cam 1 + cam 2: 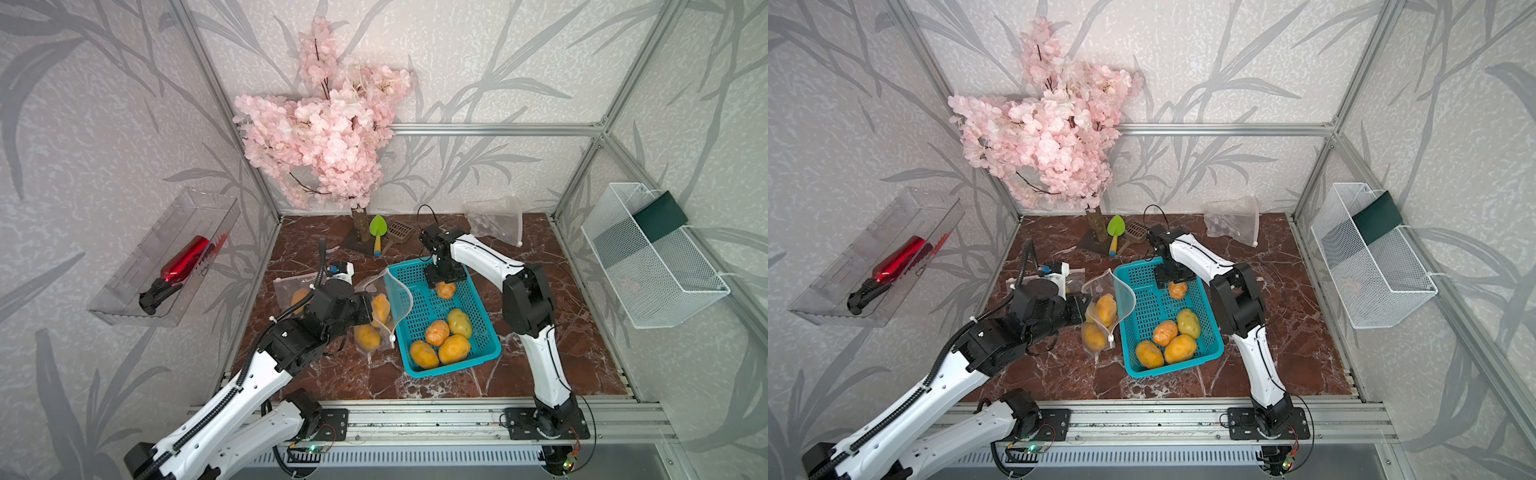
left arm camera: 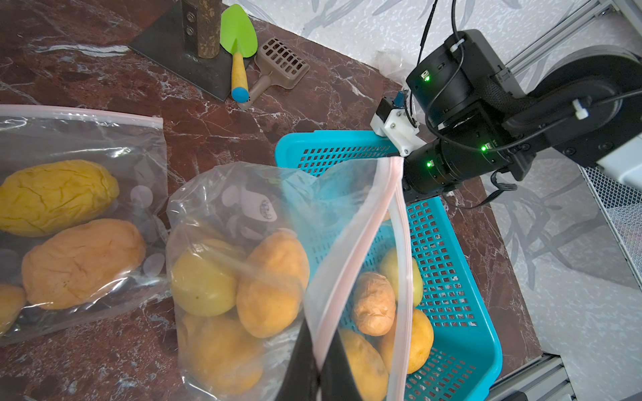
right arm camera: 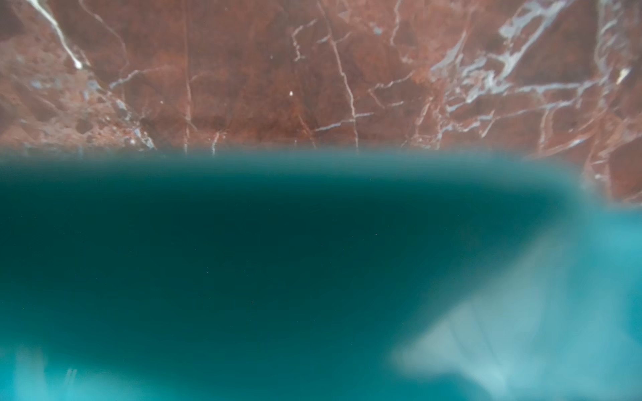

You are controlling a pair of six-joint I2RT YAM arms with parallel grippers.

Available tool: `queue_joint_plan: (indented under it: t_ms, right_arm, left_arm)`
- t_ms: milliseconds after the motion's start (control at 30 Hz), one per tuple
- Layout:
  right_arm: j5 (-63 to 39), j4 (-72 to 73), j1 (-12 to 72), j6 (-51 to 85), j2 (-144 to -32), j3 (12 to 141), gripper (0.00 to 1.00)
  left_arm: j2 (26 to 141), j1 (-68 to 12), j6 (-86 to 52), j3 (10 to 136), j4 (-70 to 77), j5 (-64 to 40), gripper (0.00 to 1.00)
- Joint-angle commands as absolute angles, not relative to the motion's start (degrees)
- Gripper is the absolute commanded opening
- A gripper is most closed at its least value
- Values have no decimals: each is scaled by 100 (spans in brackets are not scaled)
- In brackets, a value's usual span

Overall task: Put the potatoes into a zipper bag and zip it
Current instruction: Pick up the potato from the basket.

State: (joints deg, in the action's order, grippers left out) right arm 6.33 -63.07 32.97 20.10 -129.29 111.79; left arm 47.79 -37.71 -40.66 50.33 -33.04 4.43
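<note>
A clear zipper bag (image 1: pixel 376 320) (image 1: pixel 1100 324) (image 2: pixel 243 270) stands left of the teal basket (image 1: pixel 457 363) (image 2: pixel 469 312), its mouth held wide. It holds several potatoes (image 1: pixel 366 336) (image 2: pixel 271 288). My left gripper (image 2: pixel 319 361) (image 1: pixel 1086 309) is shut on the bag's near rim. Several more potatoes (image 1: pixel 440 340) (image 1: pixel 1173 340) lie in the basket's near end. My right gripper (image 1: pixel 444 282) (image 1: pixel 1177 282) is down in the basket's far end, right over one potato (image 1: pixel 446 291); its fingers are hidden. The right wrist view shows only blurred teal basket wall (image 3: pixel 278 260) and table.
Another bag (image 1: pixel 291 291) (image 2: pixel 69 225) with potatoes lies flat at the left. An empty bag (image 1: pixel 496 224) sits at the back right. The blossom tree's base (image 1: pixel 357 241), a green trowel (image 1: pixel 377 232) and a brown scoop (image 1: pixel 400 232) stand behind the basket.
</note>
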Motion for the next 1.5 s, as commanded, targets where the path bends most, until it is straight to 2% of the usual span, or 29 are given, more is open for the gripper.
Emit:
queue_joint_plan:
  t_ms: [0,200,467,1233,1467]
  right_arm:
    - [477,-6666,3279,2013,-13156,11267,73]
    - [518,-6800,3279,2018,-13171,11382,57]
    - [290,-6567,3286,2040,-12521,10992,45]
    - [-668,-4587,3349,2154,-9063,8681,36]
    - [-610,-3536,3961,1899,-7862,7932,35]
  left_arm:
    - [4744,-3781,-4061,5203,-3313,518,0]
    - [4745,-3786,-4061,5201,-3310,509,0]
    - [4740,-3781,-4052,5203,-3318,511,0]
    - [4785,-3786,-4043,5203,-3299,515,0]
    - [4797,-3784,-4045,5201,-3304,519,0]
